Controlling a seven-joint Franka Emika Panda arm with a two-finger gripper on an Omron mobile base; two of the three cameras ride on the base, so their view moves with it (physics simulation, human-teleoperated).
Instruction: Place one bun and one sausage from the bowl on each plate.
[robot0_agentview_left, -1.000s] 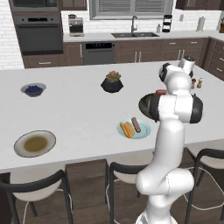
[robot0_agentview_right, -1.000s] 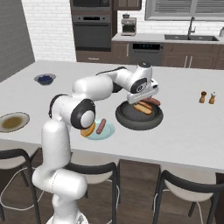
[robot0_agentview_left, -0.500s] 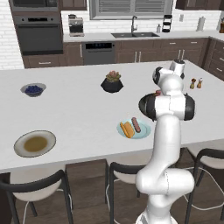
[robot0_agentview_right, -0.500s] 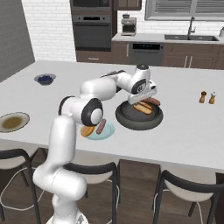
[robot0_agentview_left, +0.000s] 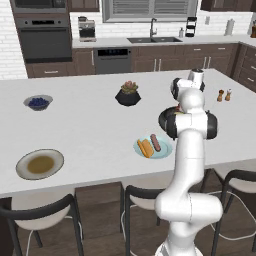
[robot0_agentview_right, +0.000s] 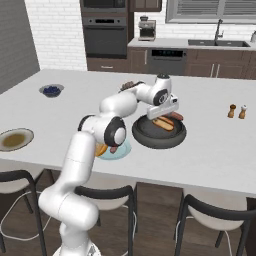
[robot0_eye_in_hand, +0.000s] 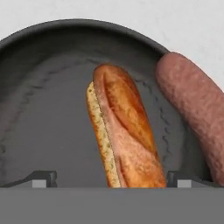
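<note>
Hand view puts the two-finger gripper, jaws spread wide and holding nothing, directly over the split orange-tan bun lying in the wide dark grey bowl; a slim reddish-brown sausage rests against the bowl's rim just right of it. Left of the bowl, the small light blue plate carries another bun and sausage

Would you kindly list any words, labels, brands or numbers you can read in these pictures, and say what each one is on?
None can be read.
The bun, sausage, bowl and blue plate are all plain.
The oven and coffee machine at the back wall show no legible marking; they are too small to tell.
</note>
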